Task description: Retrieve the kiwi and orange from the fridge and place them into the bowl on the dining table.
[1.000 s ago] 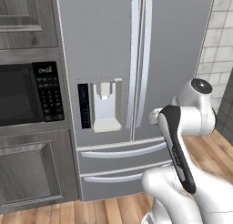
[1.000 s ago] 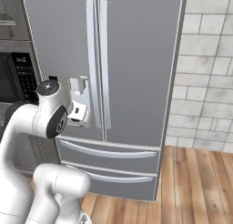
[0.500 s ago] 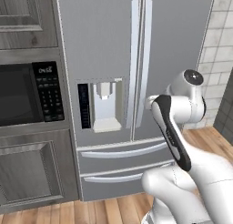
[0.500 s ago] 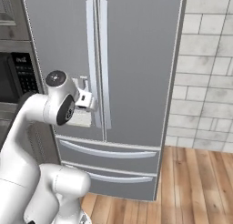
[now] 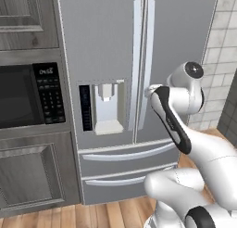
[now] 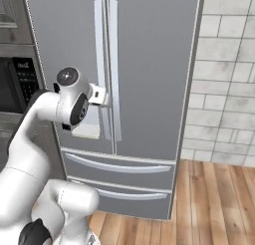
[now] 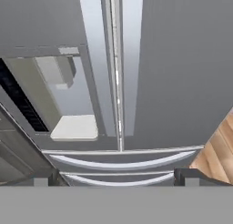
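- The jaws of the gripper (image 7: 116, 176) stand spread wide, holding nothing.
- Ahead of them, apart, stands the fridge (image 7: 173, 73) with both doors closed; the door seam runs midway between the fingertips (image 7: 45, 177).
- Its water dispenser (image 5: 109, 106) lies left of the seam.

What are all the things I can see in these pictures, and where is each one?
Grey-silver French-door fridge: one, doors shut, centre, facing the robot.
Vertical silver door handles: two, side by side at the door seam.
Water dispenser panel: one, pale recess with a dark strip, in the left door.
Lower fridge drawers: two, grey, curved handles, below the doors.
Black microwave: one, built into the grey wood-panelled cabinets, left of the fridge.
Pale brick wall: right of the fridge.
Wooden floor: brown planks.
White robot arm: one.
Claw: open, holding nothing, pointed at the fridge.
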Tool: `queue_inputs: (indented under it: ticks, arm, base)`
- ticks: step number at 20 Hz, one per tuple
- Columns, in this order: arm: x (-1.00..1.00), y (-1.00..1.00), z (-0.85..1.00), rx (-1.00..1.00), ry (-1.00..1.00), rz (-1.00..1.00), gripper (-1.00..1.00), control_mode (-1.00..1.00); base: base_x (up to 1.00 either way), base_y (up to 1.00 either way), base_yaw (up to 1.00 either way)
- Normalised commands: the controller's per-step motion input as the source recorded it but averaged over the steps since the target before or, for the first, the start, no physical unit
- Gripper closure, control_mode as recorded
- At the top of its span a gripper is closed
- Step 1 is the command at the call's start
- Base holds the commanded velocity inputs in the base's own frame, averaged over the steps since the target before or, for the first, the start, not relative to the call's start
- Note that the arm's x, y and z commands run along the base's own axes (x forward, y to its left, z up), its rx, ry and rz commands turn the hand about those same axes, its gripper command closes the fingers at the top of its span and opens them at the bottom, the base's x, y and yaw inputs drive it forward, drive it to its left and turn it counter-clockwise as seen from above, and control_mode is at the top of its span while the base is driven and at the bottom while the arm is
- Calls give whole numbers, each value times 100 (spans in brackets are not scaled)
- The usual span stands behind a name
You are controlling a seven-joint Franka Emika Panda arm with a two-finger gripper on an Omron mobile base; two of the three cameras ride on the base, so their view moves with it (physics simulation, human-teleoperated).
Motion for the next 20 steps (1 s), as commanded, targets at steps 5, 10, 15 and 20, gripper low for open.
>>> queue_inputs:
  ticks: [5,10,15,20]
  arm:
    - [18,-17,41,0,-13,0,-100,-100]
    - [17,-16,32,0,-15,0,-100,-100]
    - [39,-7,12,0,-7,0,-100,-100]
    - [49,-5,7,0,-2,0,-100,-100]
  base:
    - [0,0,0]
    - [0,0,0]
    - [0,0,0]
    - [0,0,0]
